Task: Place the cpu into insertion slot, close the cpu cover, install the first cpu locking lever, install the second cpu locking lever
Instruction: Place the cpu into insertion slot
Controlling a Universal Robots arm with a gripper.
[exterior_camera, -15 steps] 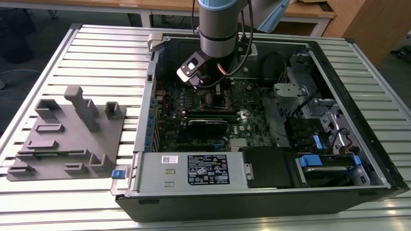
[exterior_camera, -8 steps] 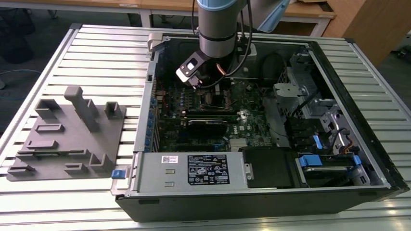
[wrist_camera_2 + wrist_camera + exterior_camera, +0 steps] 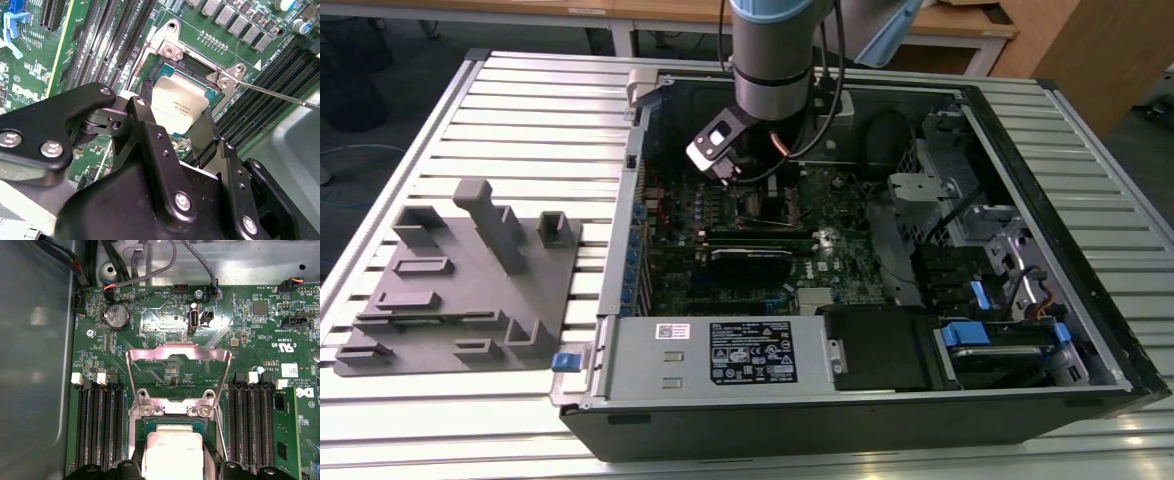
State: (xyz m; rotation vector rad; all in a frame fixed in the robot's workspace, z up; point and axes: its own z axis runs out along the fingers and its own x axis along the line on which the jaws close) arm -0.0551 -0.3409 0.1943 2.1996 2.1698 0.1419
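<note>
Arm: the Universal Robots arm (image 3: 774,60) is lowered into the open computer case (image 3: 854,400), over the motherboard (image 3: 720,250).
Gripper: the gripper (image 3: 175,125) is seen at the socket in the second wrist view; it is also marked in the exterior view (image 3: 765,195) and in the first wrist view (image 3: 175,469).
Finger state: the black fingers (image 3: 142,125) are closed against two opposite edges of the cpu (image 3: 177,102), which is pinched between them.
Cpu position: the cpu (image 3: 172,450) is located directly over the insertion slot (image 3: 150,426). Whether it is fully seated cannot be told.
Insertion slot: its dark recess (image 3: 187,70) is exposed beyond the far edge of the cpu.
Cpu cover: the cpu cover (image 3: 150,354) is swung open, away from the slot, and is attached at its hinge side only.
Locking lever: a thin silvery locking lever (image 3: 272,93) is seen running outward from one corner of the socket, not latched down.
Memory slots: long black memory slots (image 3: 97,425) are arranged on both sides of the socket.
Coin cell: a coin cell (image 3: 116,317) is mounted on the board beyond the open cover.
Surroundings: the case is placed on a slatted table (image 3: 520,90); a grey fixture tray (image 3: 467,290) is laid beside it at the exterior view's left.
</note>
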